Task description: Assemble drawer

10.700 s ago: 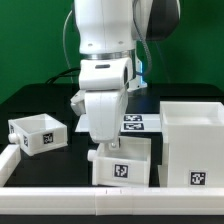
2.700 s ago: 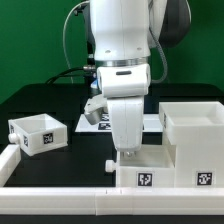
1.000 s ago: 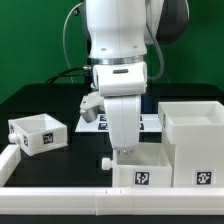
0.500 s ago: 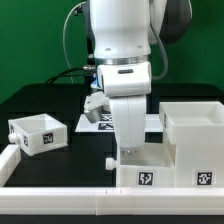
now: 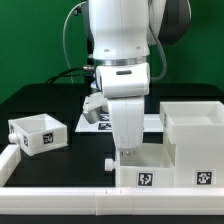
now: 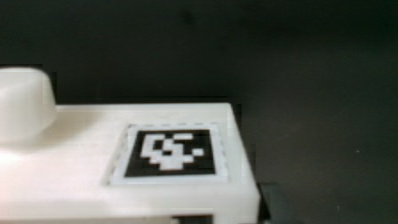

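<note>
A white drawer box (image 5: 160, 160) with a marker tag on its front stands against the large white drawer frame (image 5: 195, 135) on the exterior view's right. A small knob (image 5: 105, 162) sticks out of the box's left side. My gripper (image 5: 124, 150) reaches straight down onto the box's back wall near the left corner and looks shut on it. One finger shows inside the box, in front of the wall. In the wrist view I see a white tagged face of the box (image 6: 71, 165) and a rounded white knob (image 6: 18, 100), with the dark fingers just in sight at the bottom edge.
A second small white drawer box (image 5: 38, 133) sits on the exterior view's left. The marker board (image 5: 92, 122) lies behind the arm. A long white rail (image 5: 60, 198) runs along the front of the black table.
Since 10.7 s ago the gripper has carried the drawer box to the exterior view's right, up against the frame. Over the last second the arm and box only shifted slightly sideways.
</note>
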You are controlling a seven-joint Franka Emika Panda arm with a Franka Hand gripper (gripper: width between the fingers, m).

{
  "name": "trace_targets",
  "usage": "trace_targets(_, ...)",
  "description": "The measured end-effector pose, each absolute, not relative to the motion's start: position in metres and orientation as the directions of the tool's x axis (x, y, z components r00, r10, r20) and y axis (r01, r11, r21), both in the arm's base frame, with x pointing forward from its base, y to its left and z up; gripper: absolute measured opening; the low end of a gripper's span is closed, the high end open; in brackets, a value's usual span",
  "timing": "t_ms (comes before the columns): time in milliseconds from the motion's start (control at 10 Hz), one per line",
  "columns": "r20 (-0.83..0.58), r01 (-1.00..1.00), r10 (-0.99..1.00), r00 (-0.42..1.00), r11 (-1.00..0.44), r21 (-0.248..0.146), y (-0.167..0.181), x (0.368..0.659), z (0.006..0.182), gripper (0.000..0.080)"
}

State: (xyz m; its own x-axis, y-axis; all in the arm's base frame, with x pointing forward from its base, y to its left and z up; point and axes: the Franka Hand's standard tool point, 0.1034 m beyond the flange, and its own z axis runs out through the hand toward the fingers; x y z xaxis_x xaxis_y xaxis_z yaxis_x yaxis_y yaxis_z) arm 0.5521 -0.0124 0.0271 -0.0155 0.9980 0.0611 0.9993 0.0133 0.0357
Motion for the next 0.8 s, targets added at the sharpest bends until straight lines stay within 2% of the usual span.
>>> trace_targets(100,0.057,0.997,0.997,-0.061,0.058,0.04,-0.0122,0.5526,0.0274,0.0041)
trace_targets(500,0.053,0.999,0.998,-0.028,0.026,0.035,-0.0105,0.5533,0.028,0.0041)
trace_targets(600,0.056,0.999,0.998,-0.015,0.013,0.05,-0.0158,0.5534,0.0275,0.0041)
trace_targets(800,0.056,0.999,0.998,-0.013,0.011,0.048,-0.017,0.5525,0.0266,0.0041)
